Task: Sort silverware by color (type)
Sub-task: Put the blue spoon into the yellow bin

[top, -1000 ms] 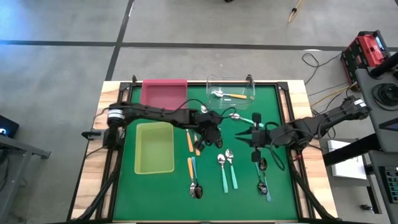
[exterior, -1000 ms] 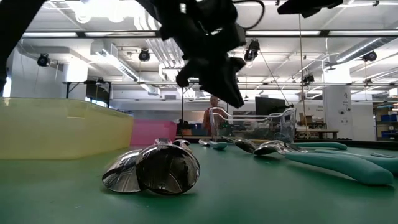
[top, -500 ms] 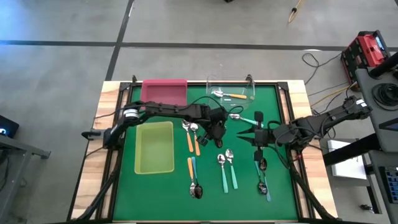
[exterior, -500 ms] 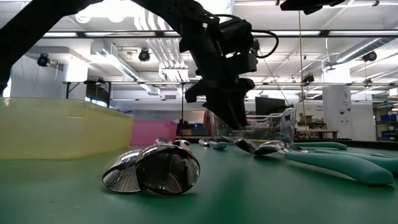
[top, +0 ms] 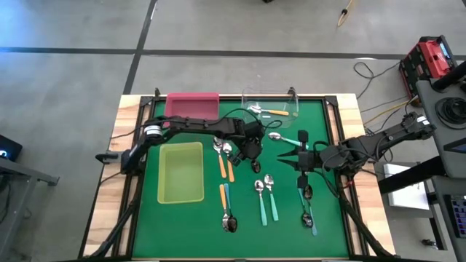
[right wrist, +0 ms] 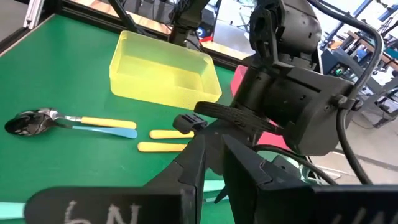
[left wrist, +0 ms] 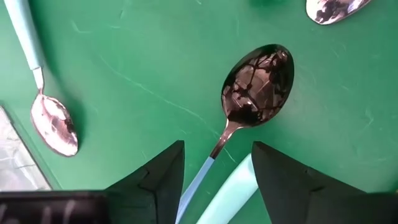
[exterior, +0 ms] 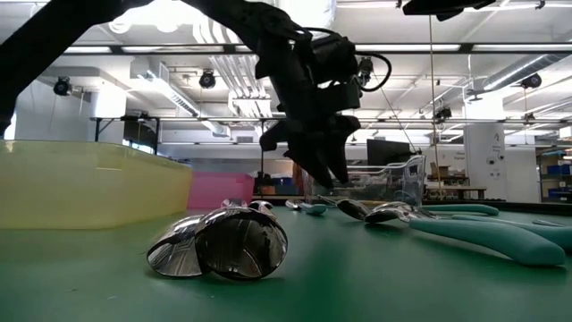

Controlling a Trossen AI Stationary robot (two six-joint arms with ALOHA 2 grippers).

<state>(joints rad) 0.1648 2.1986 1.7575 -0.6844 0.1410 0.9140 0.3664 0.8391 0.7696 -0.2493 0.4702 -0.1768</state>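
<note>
Centre of the high view: left gripper [top: 253, 156], fingers [left wrist: 155, 180] parted, nothing held, over a light-blue spoon [left wrist: 249, 93] on the green mat [top: 196, 218].
Right gripper: [top: 290, 159] right of centre, fingers nearly together, empty.
Writing: can't read any for sure.
Left arm pose: stretched across from frame left.
Spoons: scattered mid-mat, one orange spoon [top: 266, 111] in the clear tray [top: 291, 98].

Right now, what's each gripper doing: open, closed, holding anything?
Left gripper: open, empty, hovering over a light-blue-handled spoon lying on the mat.
Right gripper: closed; no spoon visibly held, waiting on the table's right side.
</note>
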